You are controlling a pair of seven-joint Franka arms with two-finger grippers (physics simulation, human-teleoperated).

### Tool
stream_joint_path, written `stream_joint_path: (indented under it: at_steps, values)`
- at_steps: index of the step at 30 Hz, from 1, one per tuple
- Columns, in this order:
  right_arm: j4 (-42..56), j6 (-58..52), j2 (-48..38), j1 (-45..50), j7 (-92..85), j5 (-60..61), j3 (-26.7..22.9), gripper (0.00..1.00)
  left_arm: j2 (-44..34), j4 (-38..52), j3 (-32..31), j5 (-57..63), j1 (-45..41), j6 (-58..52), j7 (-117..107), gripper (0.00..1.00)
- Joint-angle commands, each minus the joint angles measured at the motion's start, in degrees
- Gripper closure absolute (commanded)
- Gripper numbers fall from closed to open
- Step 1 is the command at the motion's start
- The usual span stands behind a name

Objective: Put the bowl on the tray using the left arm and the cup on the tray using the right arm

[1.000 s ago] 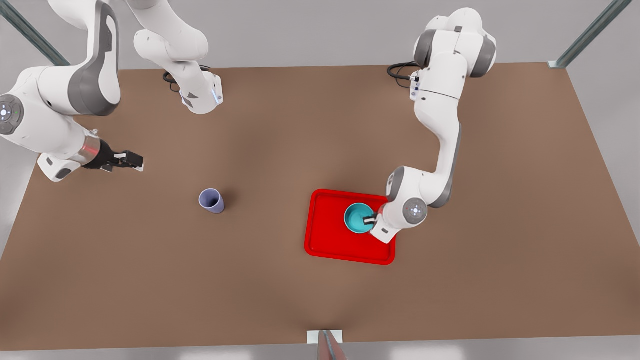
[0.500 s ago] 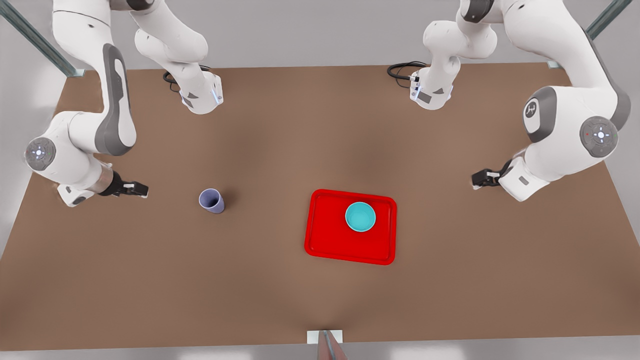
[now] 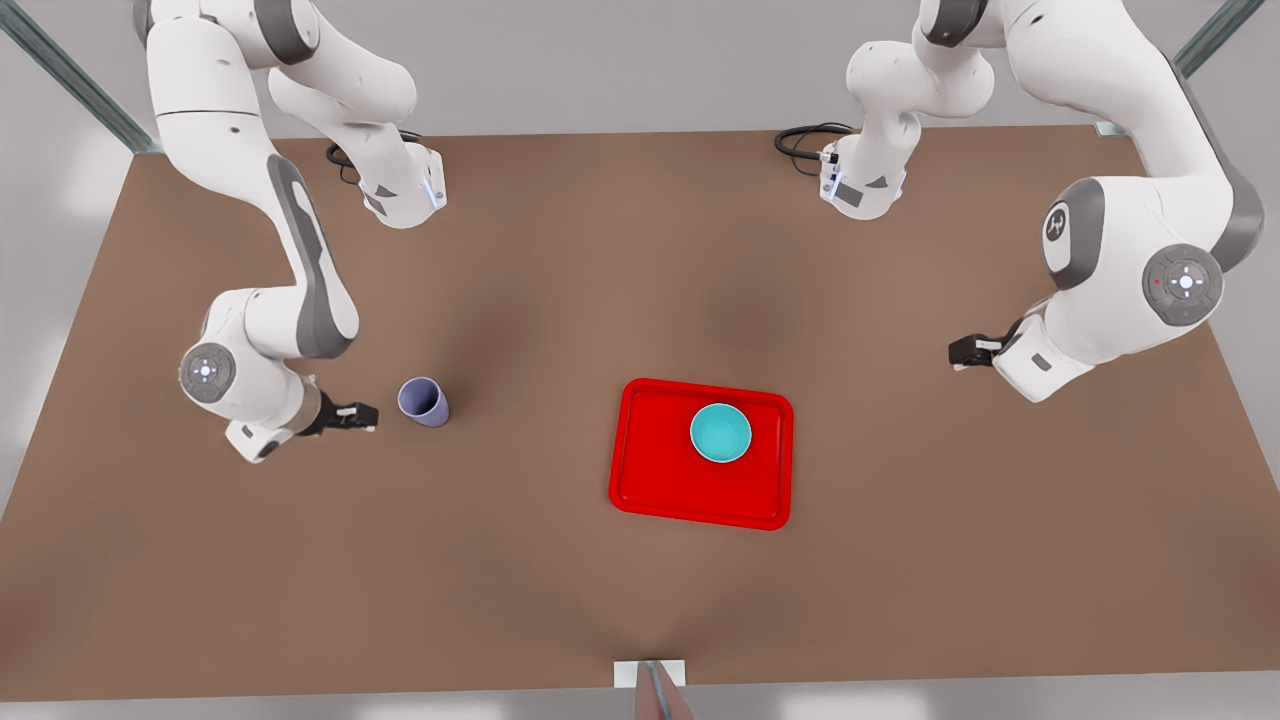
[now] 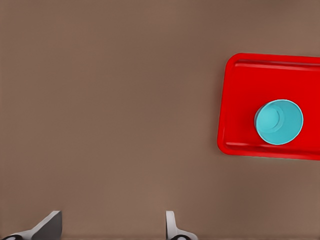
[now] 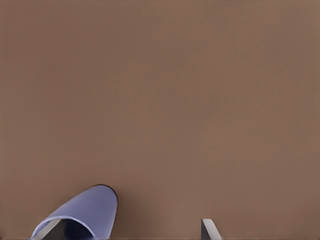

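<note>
With the bowl (image 3: 720, 433) already on the tray (image 3: 660, 480), the right gripper (image 3: 357, 414), fingers apart, had closed in at the cup's (image 3: 423, 401) 9 o'clock, while the left gripper (image 3: 966, 352), fingers apart, waited at the tray's 2 o'clock.

Matt brown table (image 3: 560, 280); glossy red plastic-looking tray (image 3: 650, 470); smooth teal bowl (image 3: 721, 434); smooth matt lavender cup (image 3: 424, 401); glossy white arm shells are seen.

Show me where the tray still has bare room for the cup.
The tray is bare over the half toward the front view's left and along its near rim. The bowl crowds the far corner on the front view's right. The open right gripper is beside the cup; the open left gripper waits off-tray.
</note>
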Motion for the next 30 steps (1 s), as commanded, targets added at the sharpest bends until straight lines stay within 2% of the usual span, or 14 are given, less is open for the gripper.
stream_joint_path:
  at_steps: [1, 8, 18, 20, 21, 22, 23, 25, 27, 29, 30]
  values:
    - [-0.2, 0.0, -0.1, -0.2, 0.0, 0.0, 0.1, 0.0, 0.0, 0.0, 0.0, 0.0, 0.0, 0.0, -0.1, 0.0]
    - [-9.3, 2.3, -2.4, -0.6, 0.0, 3.0, 1.0, 0.0, 0.1, 0.1, 0.0, 0.0, 0.0, 0.0, 0.0, 0.0]
    - [-13.7, 9.7, -1.8, -0.6, 0.0, 3.3, 3.0, 0.0, 0.8, 0.1, 0.0, 0.0, 0.0, -0.1, -0.1, 0.0]
    - [-13.8, 9.7, -1.7, -0.6, 0.0, 3.3, 3.0, 0.16, 0.8, 0.1, 0.0, 0.0, 0.0, -0.1, -0.1, 0.0]
    - [-13.8, 9.8, -1.6, -0.6, 0.0, 3.3, 3.0, 0.32, 0.8, 0.1, 0.0, 0.0, 0.0, -0.1, -0.1, 0.0]
    - [-13.8, 9.8, -1.5, -0.6, 0.0, 3.3, 3.0, 0.37, 0.8, 0.1, 0.0, 0.0, 0.0, -0.1, -0.1, 0.0]
    - [-13.8, 9.8, -1.4, -0.6, 0.0, 3.3, 3.0, 0.48, 0.8, 0.2, 0.0, 0.0, 0.0, -0.1, 0.0, 0.0]
    - [-13.8, 9.8, -1.0, -0.5, 0.0, 3.3, 3.1, 0.56, 0.7, 0.2, 0.0, 0.0, 0.0, -0.1, 0.0, 0.0]
    - [-13.8, 9.8, -0.3, -0.5, 0.0, 3.3, 3.1, 0.59, 0.8, 0.2, 0.0, 0.0, 0.0, -0.1, 0.0, 0.0]
    - [-13.8, 9.8, 0.1, -0.5, 0.0, 3.3, 3.1, 0.74, 0.8, 0.1, 0.0, 0.0, 0.0, -0.1, -0.1, 0.0]
    - [-13.8, 9.8, 0.5, -0.4, 0.0, 3.3, 3.1, 0.79, 0.9, 0.1, 0.0, 0.0, 0.0, -0.1, -0.2, 0.0]
